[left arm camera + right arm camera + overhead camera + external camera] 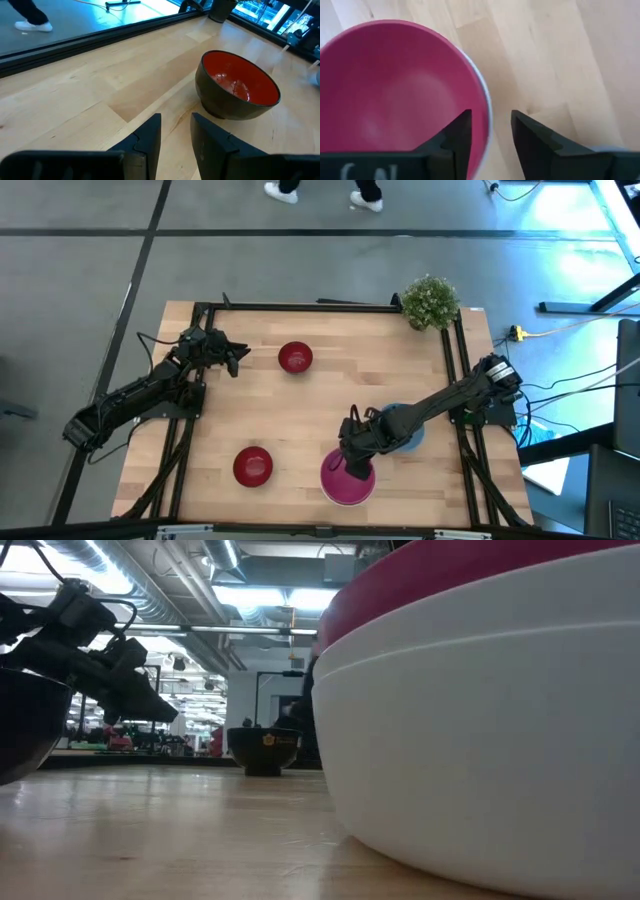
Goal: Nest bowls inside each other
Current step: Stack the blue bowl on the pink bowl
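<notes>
The right gripper (352,463) hangs over the near part of the table (330,395), right of centre, at the rim of the pink bowl (347,480). Its jaws stand a little apart; in the right wrist view the rim of the pink bowl (400,90) lies under and just beside one finger, not clamped. A white rim shows beneath the pink one, and the low view shows the pink bowl (450,575) nested in a white bowl (490,740). The blue bowl (405,428) sits just beyond, partly under the right arm.

The left gripper (235,356) waits at the far left, jaws slightly apart and empty. A red bowl (295,358) stands just to its right, apart from the fingers; the left wrist view shows this red bowl (239,86) ahead of the fingertips (152,131). A second red bowl (253,466) stands near the front, left of the pink one. A potted plant (430,301) sits at the far right corner.
</notes>
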Robot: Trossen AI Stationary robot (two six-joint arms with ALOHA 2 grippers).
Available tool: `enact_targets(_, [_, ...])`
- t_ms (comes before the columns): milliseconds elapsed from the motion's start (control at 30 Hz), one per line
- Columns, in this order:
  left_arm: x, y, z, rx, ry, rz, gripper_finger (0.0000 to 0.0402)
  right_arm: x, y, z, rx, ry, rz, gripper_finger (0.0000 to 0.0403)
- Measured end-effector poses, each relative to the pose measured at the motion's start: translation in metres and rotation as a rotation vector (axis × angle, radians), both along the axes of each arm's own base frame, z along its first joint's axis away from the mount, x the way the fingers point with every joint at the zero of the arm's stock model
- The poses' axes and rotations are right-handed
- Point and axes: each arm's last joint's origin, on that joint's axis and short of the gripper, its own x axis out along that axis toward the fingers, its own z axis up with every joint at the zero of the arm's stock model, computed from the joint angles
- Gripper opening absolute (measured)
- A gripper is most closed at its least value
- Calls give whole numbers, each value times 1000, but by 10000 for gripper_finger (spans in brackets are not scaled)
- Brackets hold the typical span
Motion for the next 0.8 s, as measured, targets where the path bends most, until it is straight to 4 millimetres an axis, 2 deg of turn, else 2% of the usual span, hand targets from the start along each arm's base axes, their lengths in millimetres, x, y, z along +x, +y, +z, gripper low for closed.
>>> enact_targets(133, [0, 0, 0, 0, 0, 1, 99, -4, -10, 12, -66, -33, -35, 141])
enact_targets(300, [0, 0, 0, 0, 0, 1, 99, -16, -24, 36, -130, -89, -77, 141])
enact_targets(633, [0, 0, 0, 0, 0, 1, 99, -76, -59, 99, -337, -178, -185, 141])
enact_targets(800, [0, 0, 0, -3, -1, 5, 99, -105, -82, 117, -384, -135, -220, 141])
